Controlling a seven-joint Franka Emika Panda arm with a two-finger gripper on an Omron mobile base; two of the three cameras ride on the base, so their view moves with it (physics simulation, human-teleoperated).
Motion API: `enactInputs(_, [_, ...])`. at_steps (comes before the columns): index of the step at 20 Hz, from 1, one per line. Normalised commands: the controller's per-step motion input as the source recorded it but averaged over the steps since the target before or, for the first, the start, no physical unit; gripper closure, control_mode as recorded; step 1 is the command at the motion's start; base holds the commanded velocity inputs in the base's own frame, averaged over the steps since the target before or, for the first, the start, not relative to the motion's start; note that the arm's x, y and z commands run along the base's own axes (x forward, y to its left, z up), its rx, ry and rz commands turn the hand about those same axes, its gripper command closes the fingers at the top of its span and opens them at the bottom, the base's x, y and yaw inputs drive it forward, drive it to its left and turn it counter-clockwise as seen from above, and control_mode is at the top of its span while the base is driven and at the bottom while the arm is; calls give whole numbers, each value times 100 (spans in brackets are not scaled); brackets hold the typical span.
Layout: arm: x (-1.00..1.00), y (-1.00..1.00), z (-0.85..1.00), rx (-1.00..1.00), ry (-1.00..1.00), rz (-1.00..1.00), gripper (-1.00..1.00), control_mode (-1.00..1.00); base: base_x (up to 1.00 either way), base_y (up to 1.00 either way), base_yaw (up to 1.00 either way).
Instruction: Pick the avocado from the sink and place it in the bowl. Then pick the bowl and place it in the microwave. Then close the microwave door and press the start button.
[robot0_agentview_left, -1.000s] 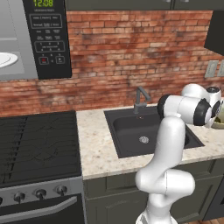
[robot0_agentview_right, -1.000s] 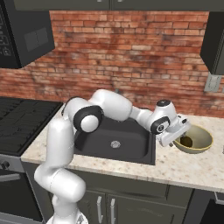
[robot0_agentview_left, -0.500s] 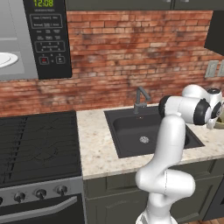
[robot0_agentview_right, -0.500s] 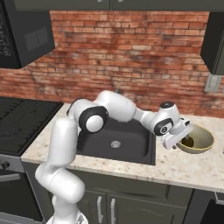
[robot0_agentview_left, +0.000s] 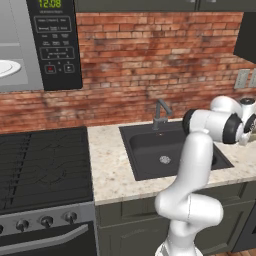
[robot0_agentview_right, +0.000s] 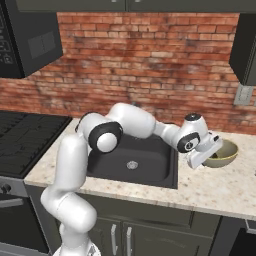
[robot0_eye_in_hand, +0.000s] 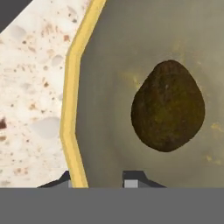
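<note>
Between the two dark fingertips (robot0_eye_in_hand: 133, 178), low in the hand view, runs the thin yellow rim of the wide round olive-tan bowl (robot0_eye_in_hand: 71, 105); one tip sits outside the rim and one inside, so the jaws (robot0_eye_in_hand: 98, 179) straddle the wall, narrowed but with a gap remaining. Whether they actually pinch the rim I cannot tell, since the tips are cut off at the picture's lower edge. One small roundish dark brown-olive avocado (robot0_eye_in_hand: 168, 106) lies loose on the bowl floor, ahead of the inner tip and apart from it. Outside the rim is speckled pale stone counter (robot0_eye_in_hand: 30, 87).

From the right base view, the white hand partly covers the one bowl (robot0_agentview_right: 225, 154), hiding the avocado. To the left of the hand lies the dark grey rectangular sink (robot0_agentview_right: 137, 162), with one round drain. In the left base view the one silver-grey microwave (robot0_agentview_left: 30, 47) is cut off at the left edge.
</note>
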Motion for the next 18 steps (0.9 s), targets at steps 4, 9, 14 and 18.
enactInputs(4, [-57,17,90,0,1,11,100,-100,0,0,0])
enactInputs(9, [-70,54,100,-1,2,15,100,-100,0,0,0])
enactInputs(14, [-92,93,100,-1,0,11,100,-100,0,0,0])
enactInputs(18, [-100,96,100,0,-2,4,100,-100,0,0,0])
